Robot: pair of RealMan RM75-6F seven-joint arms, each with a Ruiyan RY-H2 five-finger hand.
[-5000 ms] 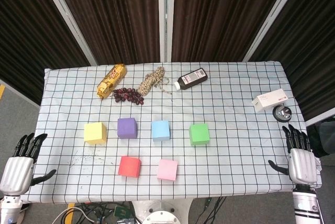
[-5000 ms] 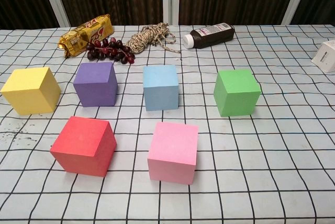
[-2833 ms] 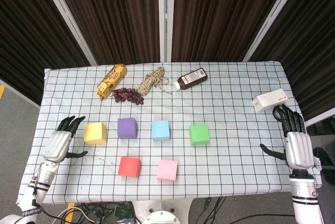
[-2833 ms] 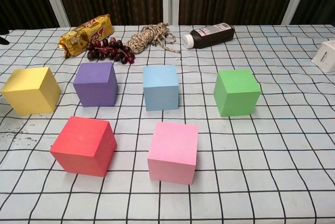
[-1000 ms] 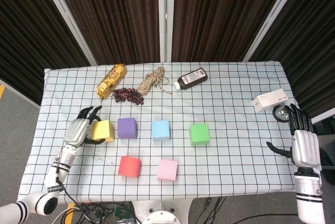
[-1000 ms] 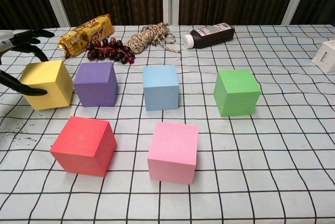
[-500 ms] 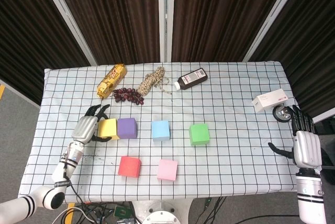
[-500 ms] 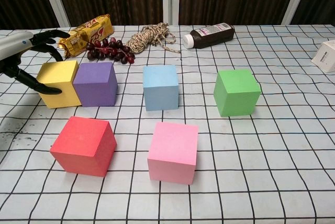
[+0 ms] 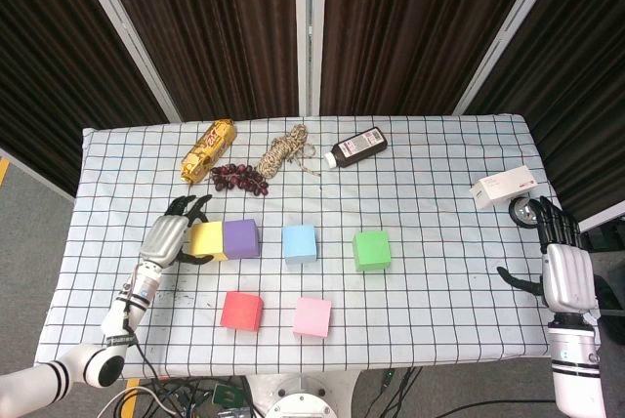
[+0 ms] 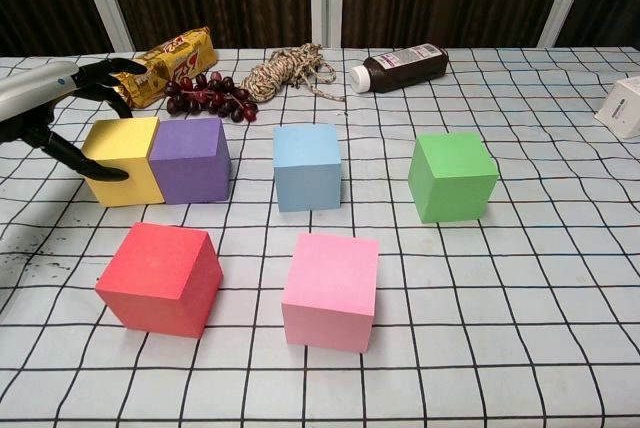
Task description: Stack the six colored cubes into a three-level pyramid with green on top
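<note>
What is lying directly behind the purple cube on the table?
Behind the purple cube lies a bunch of dark grapes, with a gap between them. Beyond it lies a snack packet. The cube hides nothing of the grapes.

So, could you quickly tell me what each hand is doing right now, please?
Left hand: fingers wrapped around the yellow cube, gripping it against the purple cube.
Right hand: open, holding nothing, at the table's right edge.

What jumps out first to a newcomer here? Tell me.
Six bright cubes on the checked cloth: yellow cube pressed against purple cube at the left, then blue cube and green cube, with red cube and pink cube nearer. The left hand grips the yellow cube; the right hand hangs open at the table's right edge.
</note>
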